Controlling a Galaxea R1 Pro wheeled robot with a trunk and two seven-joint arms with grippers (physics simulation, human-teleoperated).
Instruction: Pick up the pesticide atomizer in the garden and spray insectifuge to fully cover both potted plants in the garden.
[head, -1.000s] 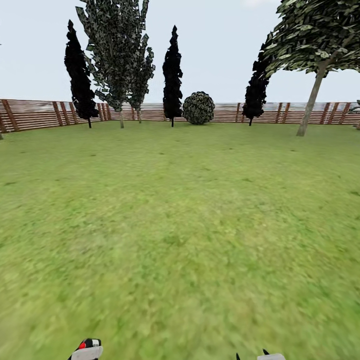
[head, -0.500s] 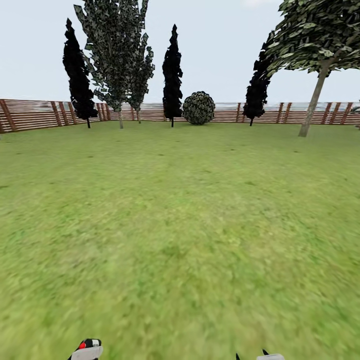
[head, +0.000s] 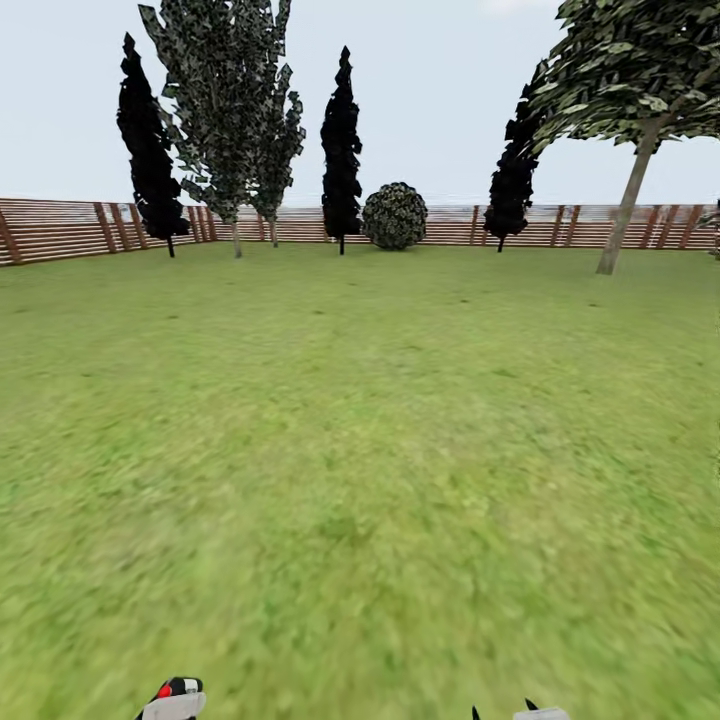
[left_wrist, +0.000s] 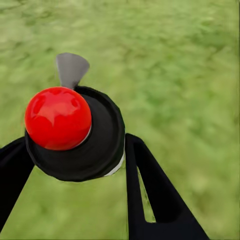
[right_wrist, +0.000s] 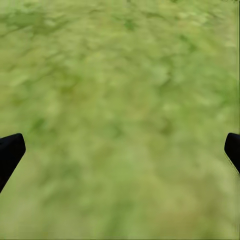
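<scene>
The small black pesticide atomizer (left_wrist: 82, 135) with its round red cap is being gripped between the black fingers (left_wrist: 150, 190) of the left hand (left_wrist: 75, 165), above the blurred green lawn (head: 360, 450). The right hand (right_wrist: 120, 150) is being kept spread wide apart over grass, nothing between its fingertips (right_wrist: 10, 152).

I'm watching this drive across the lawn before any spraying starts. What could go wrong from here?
1. The pesticide atomizer sits between the left tool's fingers while the robot is on its way; a jolt might shift or drop it onto the lawn.
2. Ahead are trees, a round shrub and the fence, not potted plants, so the robot may be heading the wrong way.
3. The right tool hangs open and low over grass.
</scene>
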